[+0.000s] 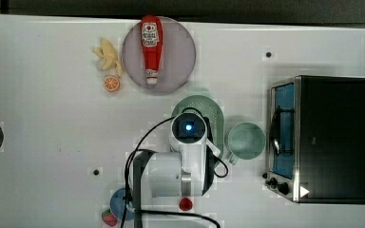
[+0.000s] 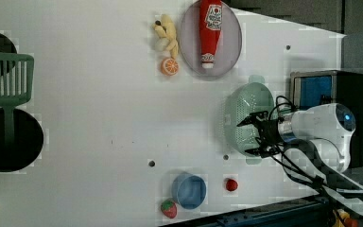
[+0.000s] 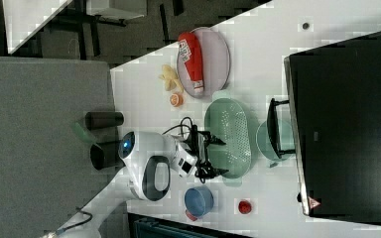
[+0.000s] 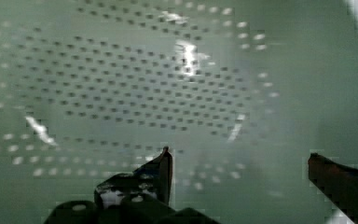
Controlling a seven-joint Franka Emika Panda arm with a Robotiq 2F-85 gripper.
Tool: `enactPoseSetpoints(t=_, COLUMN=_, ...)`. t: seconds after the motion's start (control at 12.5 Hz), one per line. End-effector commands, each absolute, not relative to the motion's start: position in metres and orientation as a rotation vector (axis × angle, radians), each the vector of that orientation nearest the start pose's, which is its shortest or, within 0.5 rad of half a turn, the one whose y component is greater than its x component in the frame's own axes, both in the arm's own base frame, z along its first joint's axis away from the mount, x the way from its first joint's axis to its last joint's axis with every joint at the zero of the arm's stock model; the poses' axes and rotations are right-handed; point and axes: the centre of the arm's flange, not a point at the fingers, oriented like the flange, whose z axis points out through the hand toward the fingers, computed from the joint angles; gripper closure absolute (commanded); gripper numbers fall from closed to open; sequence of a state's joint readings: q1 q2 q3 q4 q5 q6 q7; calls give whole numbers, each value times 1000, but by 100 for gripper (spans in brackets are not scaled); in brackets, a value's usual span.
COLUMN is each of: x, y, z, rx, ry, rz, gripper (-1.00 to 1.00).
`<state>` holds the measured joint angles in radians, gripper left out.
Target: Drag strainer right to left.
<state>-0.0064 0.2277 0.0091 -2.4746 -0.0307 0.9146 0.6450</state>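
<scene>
White table [image 1: 52,133]; arm hides much of strainer [image 1: 214,111] under spread hand [image 2: 251,135].

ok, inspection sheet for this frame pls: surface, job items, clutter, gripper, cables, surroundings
Surface: white table, a few small dark holes.
Job's things: strainer, upright, beside the mug in the top view.
Clutter: ketchup bottle lying on a round plate; banana, orange slice, blue bowl, strawberry, small red item, green spatula, black utensil holder.
Gripper: gripper open, over the strainer's bowl, one finger above the holes.
Cables: black cable looping off the wrist.
Surroundings: toaster oven at the top view's right.
</scene>
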Motion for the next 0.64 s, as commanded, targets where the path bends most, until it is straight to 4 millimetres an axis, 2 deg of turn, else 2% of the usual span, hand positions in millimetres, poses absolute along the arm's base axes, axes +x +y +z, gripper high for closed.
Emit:
enactPoseSetpoints(t=0.08, x=482, y=11, z=199, rx=-2351, ry=2176, rz=97, gripper=-100)
enactPoseSetpoints(t=0.32, x=479, y=17, z=171, rx=-2362, ry=2169, rz=105, gripper=-100)
enactPoseSetpoints(t=0.64, x=477, y=36, z=164, rx=-2317, ry=2224, rz=102, gripper=-100)
